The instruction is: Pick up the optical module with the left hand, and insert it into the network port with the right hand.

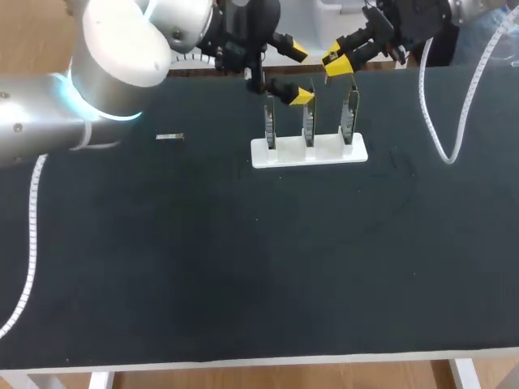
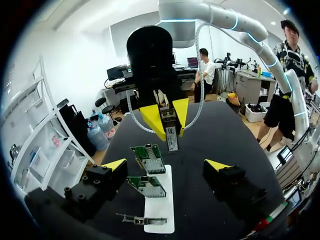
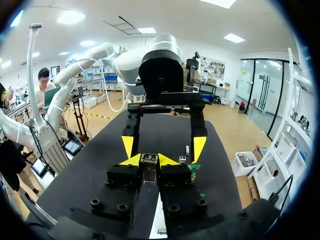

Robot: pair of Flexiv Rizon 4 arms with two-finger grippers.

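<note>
Grips the optical module (image 2: pixel 171 138) tight between both yellow tips of the right claw (image 1: pixel 336 63), up in the air just beyond the white rack (image 1: pixel 308 152) on the black bench (image 1: pixel 243 259). Holds the left claw (image 1: pixel 297 73) wide open with nothing in it, over the three green cards (image 2: pixel 149 157) that stand up in the rack, facing the right claw. Has one more small metal piece (image 1: pixel 169 137) lying flat on the bench, well apart from the rack on the left arm's side.
</note>
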